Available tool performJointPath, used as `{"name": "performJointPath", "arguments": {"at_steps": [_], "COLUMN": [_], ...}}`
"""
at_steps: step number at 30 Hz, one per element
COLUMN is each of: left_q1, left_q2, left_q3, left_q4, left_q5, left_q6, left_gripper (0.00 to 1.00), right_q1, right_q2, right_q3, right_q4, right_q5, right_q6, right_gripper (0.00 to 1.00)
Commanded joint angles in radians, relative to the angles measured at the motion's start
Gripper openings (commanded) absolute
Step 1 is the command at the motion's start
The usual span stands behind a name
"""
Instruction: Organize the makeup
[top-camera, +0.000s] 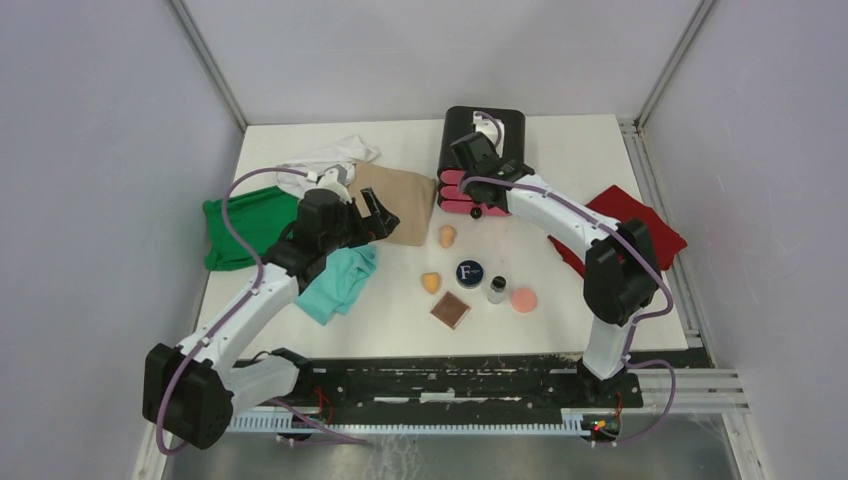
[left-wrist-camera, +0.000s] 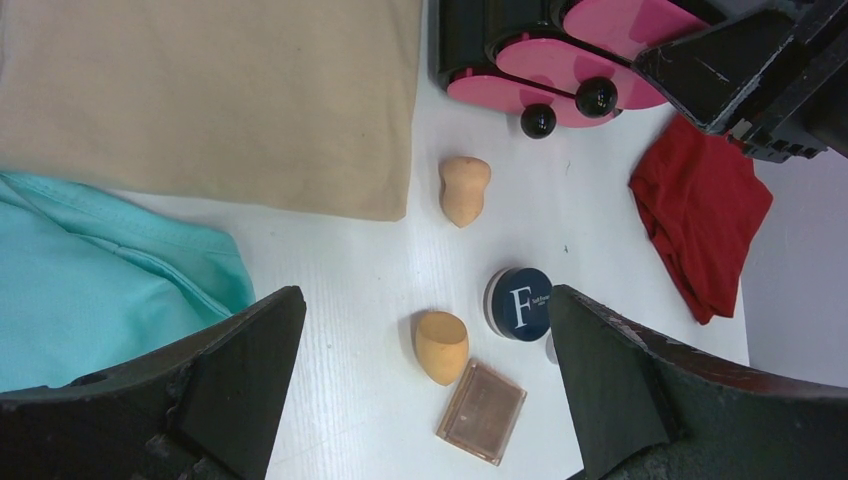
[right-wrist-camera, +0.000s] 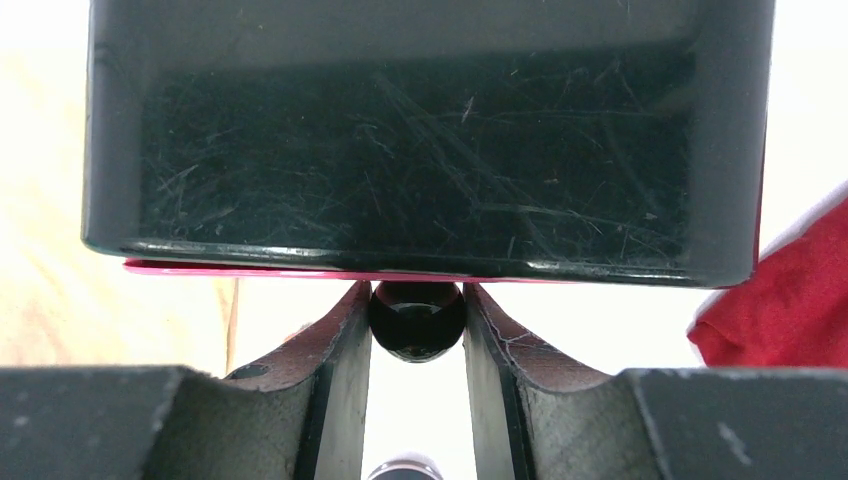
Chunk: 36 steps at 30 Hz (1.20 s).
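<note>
The makeup lies on the white table: two orange sponges (top-camera: 447, 236) (top-camera: 431, 282), a navy F compact (top-camera: 468, 272), a brown square compact (top-camera: 451, 310), a black-capped bottle (top-camera: 497, 289) and a pink puff (top-camera: 523, 299). My left gripper (top-camera: 372, 215) is open and empty above the beige cloth's edge. In its wrist view the gripper (left-wrist-camera: 425, 300) frames one sponge (left-wrist-camera: 441, 346), the navy compact (left-wrist-camera: 520, 303) and the brown compact (left-wrist-camera: 481, 412). My right gripper (right-wrist-camera: 415, 300) is shut on a black drawer knob (right-wrist-camera: 415, 322) at the front of the black box (right-wrist-camera: 420, 140).
The black box with pink drawers (top-camera: 485, 130) stands at the back, with all drawers shut and the two lower knobs (left-wrist-camera: 538, 121) showing. Folded cloths lie around: green (top-camera: 245, 228), teal (top-camera: 340, 280), beige (top-camera: 395, 200), white (top-camera: 335, 155), red (top-camera: 640, 225).
</note>
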<state>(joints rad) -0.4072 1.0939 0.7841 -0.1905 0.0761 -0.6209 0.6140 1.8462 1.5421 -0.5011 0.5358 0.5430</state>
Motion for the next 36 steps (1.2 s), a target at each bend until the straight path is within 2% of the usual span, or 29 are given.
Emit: {"name": "performJointPath", "arguments": {"at_steps": [1,15,22,25,27,31,33,36], "left_q1": [-0.001,-0.002,-0.003,-0.003,-0.002,-0.002,-0.002,-0.003], "left_q2": [0.007,0.084,0.113,0.118,0.122,0.13,0.129,0.124], "left_q3": [-0.004,0.015,0.02,0.021,0.024,0.032,0.031,0.03], "left_q4": [0.011,0.011,0.014,0.016,0.013,0.001,-0.003,-0.015], "left_q5": [-0.016,0.032,0.051,0.056,0.061,0.062,0.055,0.04], "left_q6": [0.021,0.019,0.017,0.013,0.011,0.004,-0.011,-0.028], "left_gripper": [0.99,0.99,0.99,0.99,0.99,0.99,0.99,0.99], "right_q1": [0.0,0.036,0.04,0.041,0.041,0.04,0.044,0.05], "right_q2": [-0.071,-0.264,-0.299,-0.298,-0.3,-0.314,-0.325,-0.376], "right_q3": [-0.03,-0.284,-0.316,-0.312,-0.309,-0.306,-0.302,-0.327], "right_q4": [-0.007,-0.005,-0.002,-0.007,-0.014,-0.019,-0.032,-0.039], "right_q5": [-0.057,-0.124,-0.12,-0.12,-0.123,-0.148,-0.162,-0.167], "right_q6": [-0.025,0.083,0.092,0.09,0.092,0.084,0.076,0.072], "right_gripper": [0.11,0.12,0.19,0.39,0.58,0.83,0.91,0.98]}}
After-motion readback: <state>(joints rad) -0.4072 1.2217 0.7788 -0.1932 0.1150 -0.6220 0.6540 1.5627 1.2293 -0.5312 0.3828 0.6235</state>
